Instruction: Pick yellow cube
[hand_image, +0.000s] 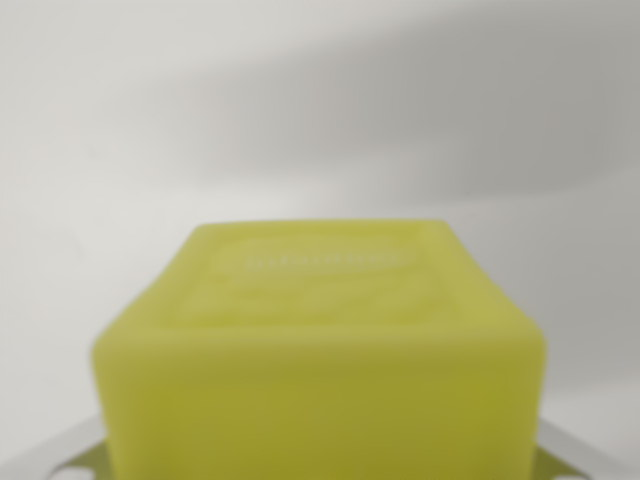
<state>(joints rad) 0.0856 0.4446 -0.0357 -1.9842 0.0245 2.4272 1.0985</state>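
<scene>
The yellow cube (320, 350) fills the lower half of the wrist view, very close and out of focus, with a faint embossed mark on its top face. Pale metal fingers (55, 455) show only as slivers at the bottom corners, one against each side of the cube. My gripper (320, 465) sits around the cube, and its jaws look pressed onto the cube's left and right faces. The cube's underside and the fingertips are hidden below the frame edge.
Behind the cube lies a plain white surface (150, 120), blurred. A broad soft grey shadow (430, 130) crosses it at the upper right.
</scene>
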